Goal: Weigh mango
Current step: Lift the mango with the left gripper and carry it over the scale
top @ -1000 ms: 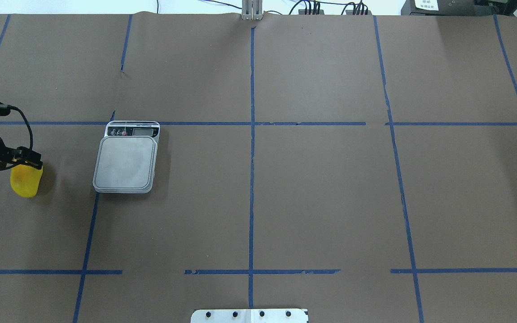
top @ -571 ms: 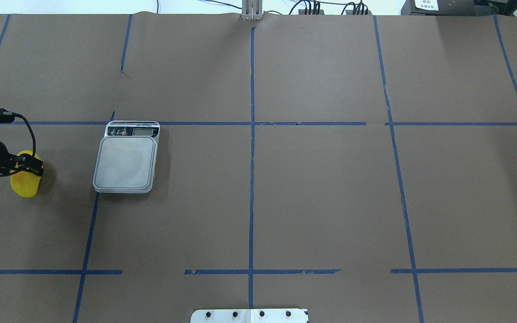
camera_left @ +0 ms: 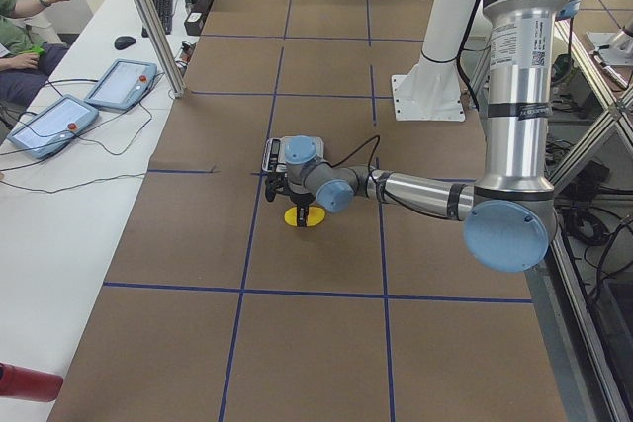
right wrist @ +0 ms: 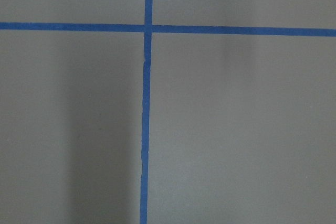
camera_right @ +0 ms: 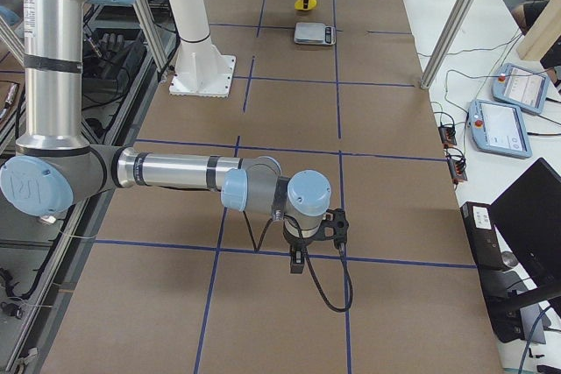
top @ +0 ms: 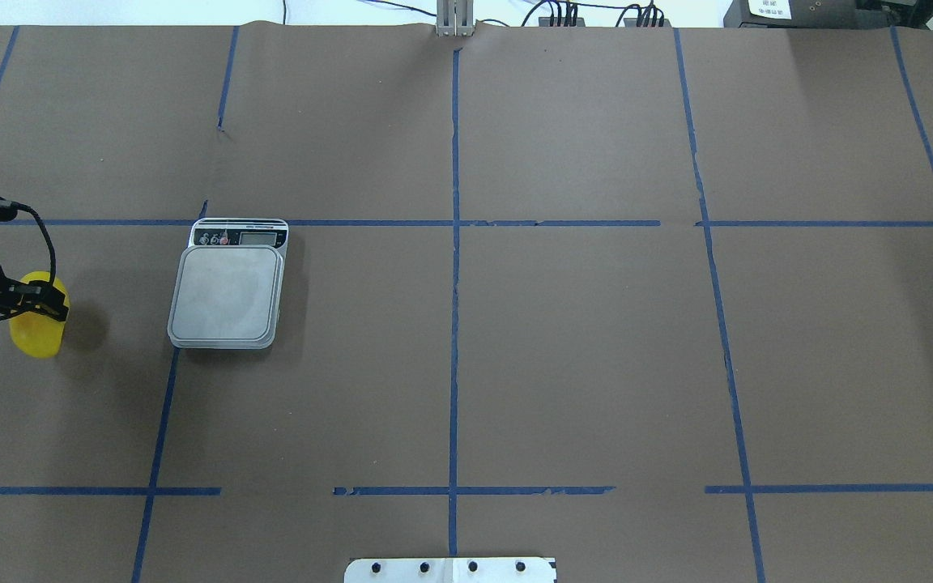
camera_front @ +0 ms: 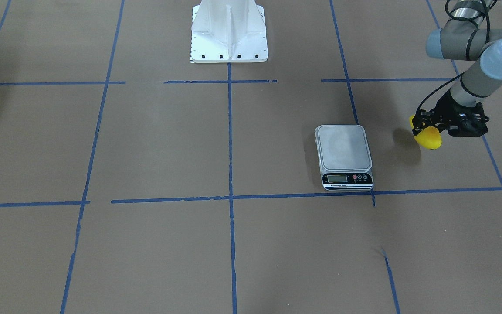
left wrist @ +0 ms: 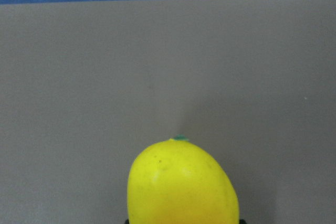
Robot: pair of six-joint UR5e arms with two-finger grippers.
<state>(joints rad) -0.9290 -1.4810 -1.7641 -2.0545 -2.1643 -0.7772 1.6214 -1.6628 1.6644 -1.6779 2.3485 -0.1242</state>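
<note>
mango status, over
Left tool shut on mango, seemingly held just off the table. Right tool far off, state unclear. Scale bare, nothing between it and mango.

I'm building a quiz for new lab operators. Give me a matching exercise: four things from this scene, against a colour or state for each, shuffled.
Things:
1. mango
2. scale
3. left pincer
4. tape lines

Colour or state:
A. blue
B. silver platform on top
C. shut on the fruit
D. bright yellow

Pairs: 1-D, 2-B, 3-C, 4-A
</note>
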